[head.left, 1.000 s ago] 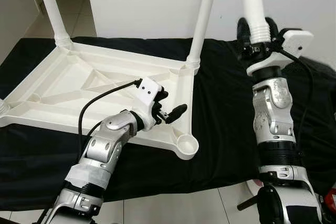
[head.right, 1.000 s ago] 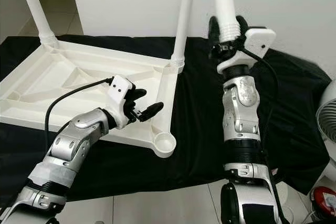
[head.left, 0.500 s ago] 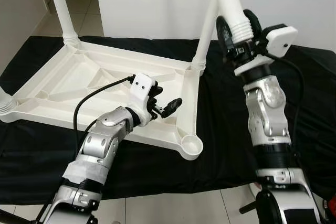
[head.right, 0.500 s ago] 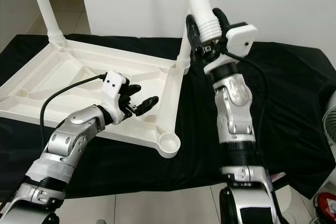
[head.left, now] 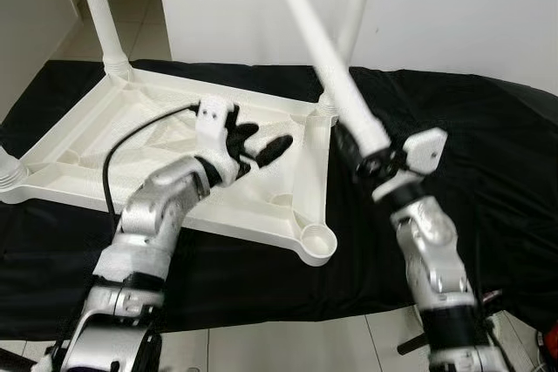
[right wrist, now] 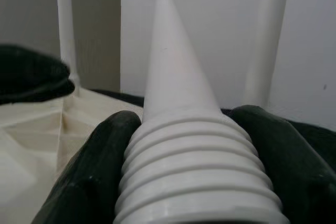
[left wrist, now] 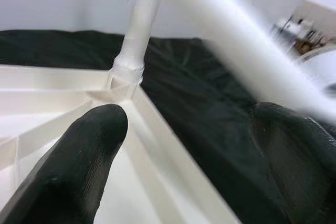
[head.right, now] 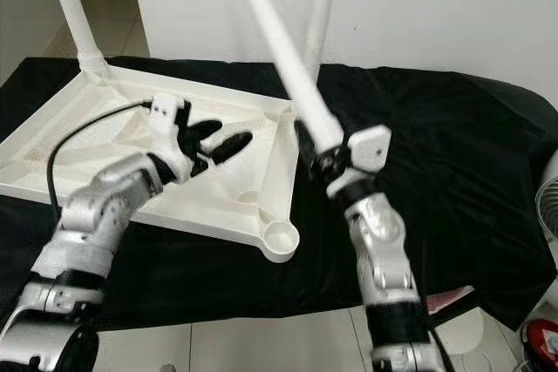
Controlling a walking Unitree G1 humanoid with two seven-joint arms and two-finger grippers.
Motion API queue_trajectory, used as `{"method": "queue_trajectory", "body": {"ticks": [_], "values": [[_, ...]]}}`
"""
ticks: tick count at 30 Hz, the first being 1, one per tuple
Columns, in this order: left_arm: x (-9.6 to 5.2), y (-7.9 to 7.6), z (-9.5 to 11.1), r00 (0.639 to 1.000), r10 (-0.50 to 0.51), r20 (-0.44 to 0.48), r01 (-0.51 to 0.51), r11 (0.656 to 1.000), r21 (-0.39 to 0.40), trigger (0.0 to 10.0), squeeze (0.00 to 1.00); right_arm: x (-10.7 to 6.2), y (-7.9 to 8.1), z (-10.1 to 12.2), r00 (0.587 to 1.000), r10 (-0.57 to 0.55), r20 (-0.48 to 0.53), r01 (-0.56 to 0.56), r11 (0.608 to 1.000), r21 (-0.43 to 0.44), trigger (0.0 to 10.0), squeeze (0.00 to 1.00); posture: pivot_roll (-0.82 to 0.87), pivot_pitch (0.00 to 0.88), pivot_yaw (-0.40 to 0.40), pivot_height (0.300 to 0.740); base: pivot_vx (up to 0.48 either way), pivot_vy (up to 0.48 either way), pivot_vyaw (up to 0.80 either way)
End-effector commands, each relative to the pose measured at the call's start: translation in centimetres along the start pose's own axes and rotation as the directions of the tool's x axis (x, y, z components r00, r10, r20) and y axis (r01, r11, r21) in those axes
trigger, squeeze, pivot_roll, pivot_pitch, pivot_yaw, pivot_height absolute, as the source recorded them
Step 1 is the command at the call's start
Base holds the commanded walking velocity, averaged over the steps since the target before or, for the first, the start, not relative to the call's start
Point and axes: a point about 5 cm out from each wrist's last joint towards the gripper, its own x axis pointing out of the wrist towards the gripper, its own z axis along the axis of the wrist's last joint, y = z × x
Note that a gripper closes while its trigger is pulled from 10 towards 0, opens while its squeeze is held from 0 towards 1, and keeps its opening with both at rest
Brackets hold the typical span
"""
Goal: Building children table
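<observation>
Jaws of the right gripper (head.left: 370,163) are clamped on the threaded end of a loose table leg (head.left: 327,63), held tilted above the upturned tabletop (head.left: 131,141); left gripper (head.left: 257,141) jaws are spread, empty. Next, the thread is to be lowered into the empty corner socket (head.left: 316,242)

White wall (head.left: 453,6), tiled floor (head.left: 139,6)

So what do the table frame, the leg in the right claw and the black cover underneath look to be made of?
Table frame: likely moulded plastic, matte off-white, with cast ribs and a round socket. Leg: seemingly the same plastic, smooth, with threaded ridges at the right claw. Black cover: fabric, judging by its soft wrinkles and faint sheen.
</observation>
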Motion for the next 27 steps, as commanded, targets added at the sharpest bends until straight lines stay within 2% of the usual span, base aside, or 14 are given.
{"method": "queue_trajectory", "body": {"ticks": [1,2,5,6,7,8,11,13,15,21,24,27], "values": [[0.3,-0.1,-0.5,1.000,-0.025,-0.018,0.024,0.997,-0.080,10.0,0.00,0.0,0.0,0.6,1.000,0.002,0.022,-0.002,1.000,-0.012,10.0,0.00,0.01,0.042,-0.055,0.740,0.000,0.000,0.00],[0.6,0.2,-0.4,1.000,-0.003,-0.030,-0.001,0.990,-0.140,10.0,0.00,-0.3,0.3,0.3,1.000,0.001,0.011,-0.001,1.000,-0.003,10.0,0.00,0.00,0.040,-0.049,0.740,0.000,0.000,0.00],[0.6,0.2,-0.4,1.000,-0.003,-0.030,-0.001,0.990,-0.140,10.0,0.00,-0.3,0.3,0.3,1.000,0.001,0.011,-0.001,1.000,-0.003,10.0,0.00,0.00,0.040,-0.049,0.740,0.000,0.000,0.00],[0.9,0.4,-0.5,0.999,0.014,-0.052,-0.024,0.980,-0.199,10.0,0.00,-0.5,0.6,0.2,1.000,0.003,0.003,-0.003,1.000,-0.001,10.0,0.00,0.00,0.041,-0.049,0.740,0.000,0.000,0.00],[1.3,0.8,-0.7,0.996,0.023,-0.088,-0.047,0.956,-0.290,10.0,0.00,-0.8,1.1,0.0,1.000,0.012,-0.006,-0.012,1.000,-0.001,10.0,0.00,-0.01,0.041,-0.046,0.740,0.000,0.000,0.00],[1.3,0.8,-0.7,0.996,0.023,-0.088,-0.047,0.956,-0.290,10.0,0.00,-0.8,1.1,0.0,1.000,0.012,-0.006,-0.012,1.000,-0.001,10.0,0.00,-0.01,0.041,-0.046,0.740,0.000,0.000,0.00],[2.2,0.5,-1.2,0.990,-0.006,-0.138,-0.060,0.883,-0.466,10.0,0.00,-1.1,2.0,-0.2,0.999,0.037,-0.016,-0.037,0.999,-0.008,10.0,0.00,-0.01,0.047,-0.044,0.740,0.000,0.000,0.00],[2.2,0.5,-1.2,0.990,-0.006,-0.138,-0.060,0.883,-0.466,10.0,0.00,-1.1,2.0,-0.2,0.999,0.037,-0.016,-0.037,0.999,-0.008,10.0,0.00,-0.01,0.047,-0.044,0.740,0.000,0.000,0.00],[2.5,0.2,-1.1,0.990,-0.025,-0.138,-0.049,0.860,-0.507,10.0,0.00,-1.0,2.3,-0.2,0.998,0.053,-0.018,-0.053,0.998,-0.016,10.0,0.00,-0.01,0.048,-0.045,0.740,0.000,0.000,0.00],[3.1,-0.3,-0.9,0.990,-0.046,-0.131,-0.032,0.843,-0.537,10.0,0.00,-0.8,2.8,-0.5,0.997,0.075,-0.025,-0.076,0.997,-0.013,10.0,0.00,0.00,0.050,-0.046,0.740,0.000,0.000,0.00],[3.6,-1.1,-0.1,0.991,-0.088,-0.096,0.014,0.807,-0.590,10.0,0.00,-0.5,3.4,-0.8,0.995,0.096,-0.031,-0.096,0.995,-0.008,10.0,0.00,0.00,0.050,-0.045,0.740,0.000,0.000,0.00],[3.7,-1.2,0.0,0.991,-0.094,-0.092,0.021,0.802,-0.597,10.0,0.00,-0.4,3.5,-0.8,0.995,0.098,-0.032,-0.098,0.995,-0.007,10.0,0.00,0.00,0.050,-0.045,0.740,0.000,0.000,0.00]]}}
